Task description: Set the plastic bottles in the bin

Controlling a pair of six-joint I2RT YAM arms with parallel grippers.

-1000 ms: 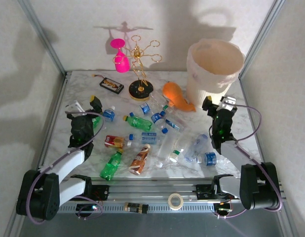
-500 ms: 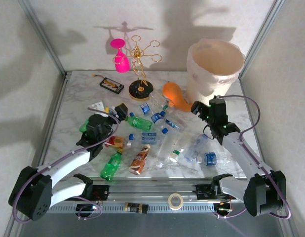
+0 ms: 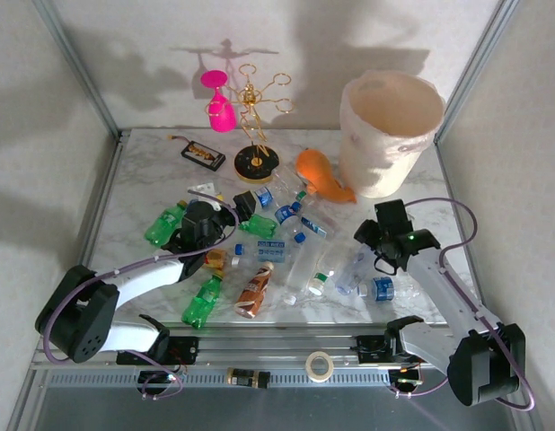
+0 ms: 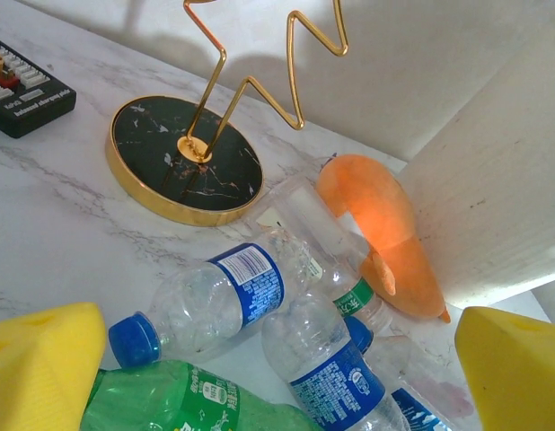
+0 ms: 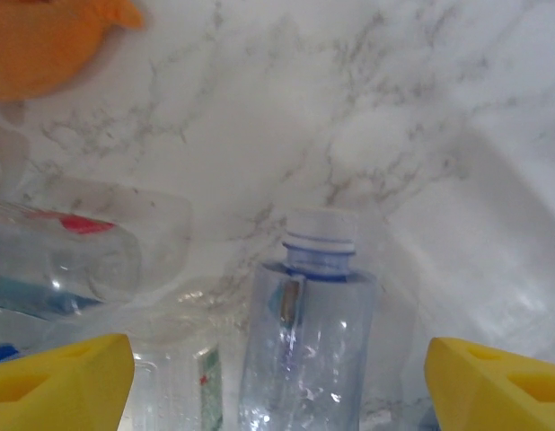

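Marble-patterned tabletop enclosed by pale walls, seen from above, with wrist close-ups.

Left side: one green bottle lies on its side near the left edge, just beside the left gripper. The yellow fingers of that gripper stand wide apart and grip nothing. A second green bottle and blue-capped clear bottles lie below and between them. Toward the near edge lie a red-labelled bottle, a third green bottle and a brown bottle.

Far edge, left of centre: a flat black device and a gold wire rack on a round black base, with a pink glass hung upside down on it.

Centre: further see-through bottles lie scattered on their sides. An orange fish toy lies beyond them, just beside the bin.

Right side: the right gripper is lowered over a clear bottle. Its fingers are open, one on each side of the bottle and neither touching it. A blue-labelled bottle lies close by, toward the near edge.

Far right corner: the bin stands upright. Every bottle in view lies on the tabletop, outside the bin.
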